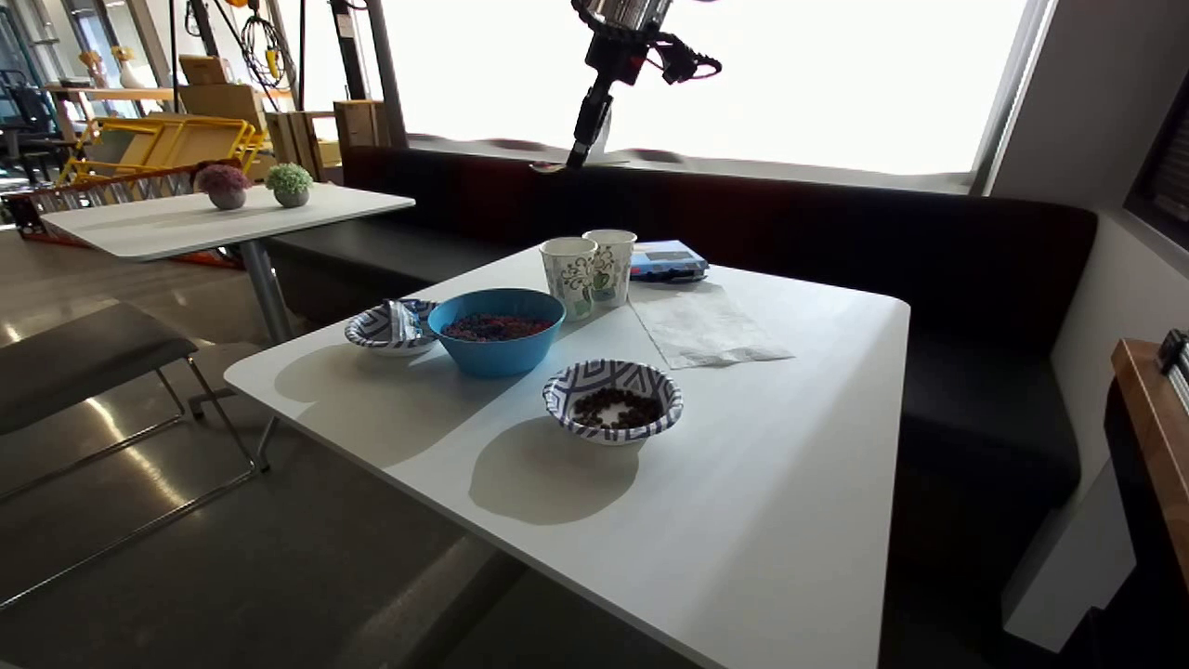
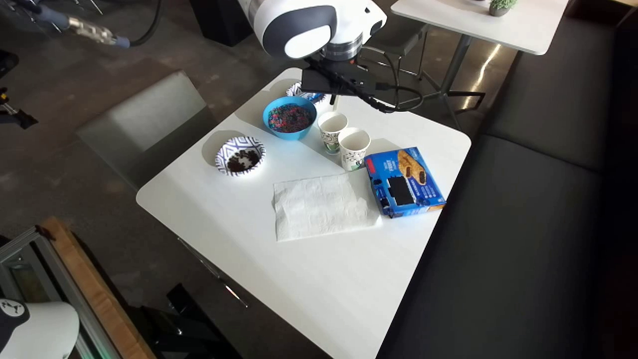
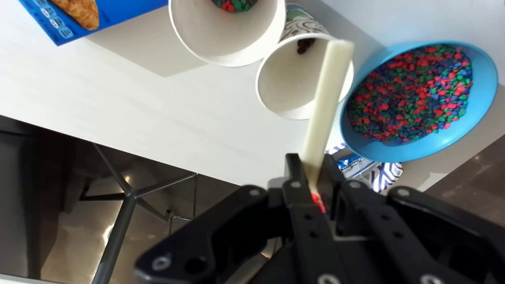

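The pincer [image 3: 311, 163] pinches a pale stick-like utensil [image 3: 328, 86] that juts ahead of its fingertips. Lower than the pincer stand two paper cups [image 3: 282, 85] and a blue bowl [image 3: 426, 149]; it seems best to move level and unhurried, grip firm, lest the utensil slip or knock a rim.

I record: slim cream plastic-looking stick [image 3: 324, 106], smooth; round blue plastic-looking bowl [image 1: 497, 357], smooth; rectangular white paper sheet [image 2: 326, 205], matt, creased.
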`<action>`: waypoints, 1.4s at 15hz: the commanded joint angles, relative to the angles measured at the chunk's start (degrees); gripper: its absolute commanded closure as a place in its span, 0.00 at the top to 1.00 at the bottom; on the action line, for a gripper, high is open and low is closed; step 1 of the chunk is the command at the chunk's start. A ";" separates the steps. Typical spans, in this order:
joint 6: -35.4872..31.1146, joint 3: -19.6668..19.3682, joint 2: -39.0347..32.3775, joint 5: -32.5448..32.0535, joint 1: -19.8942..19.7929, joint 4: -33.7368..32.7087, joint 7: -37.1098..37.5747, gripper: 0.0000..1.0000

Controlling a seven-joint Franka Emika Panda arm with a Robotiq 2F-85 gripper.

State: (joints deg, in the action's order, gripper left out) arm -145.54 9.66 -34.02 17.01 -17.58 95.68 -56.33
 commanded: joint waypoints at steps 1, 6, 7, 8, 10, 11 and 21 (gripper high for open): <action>0.60 -1.03 1.11 0.03 0.17 1.38 1.76 0.04; -0.02 -1.79 2.32 0.41 -0.70 4.23 2.38 0.04; -0.30 -2.10 2.46 0.30 -0.80 4.78 2.47 0.04; -0.42 -2.35 2.66 0.39 -1.02 5.47 2.58 0.04; -0.47 -2.88 3.29 0.35 -1.30 7.05 2.72 0.04; -0.72 -3.03 3.64 0.51 -1.46 7.79 2.78 0.04; -1.71 -4.15 7.00 0.87 -1.71 14.06 2.98 0.04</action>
State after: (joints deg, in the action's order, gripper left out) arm -145.74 5.80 -29.46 17.30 -19.47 106.03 -54.16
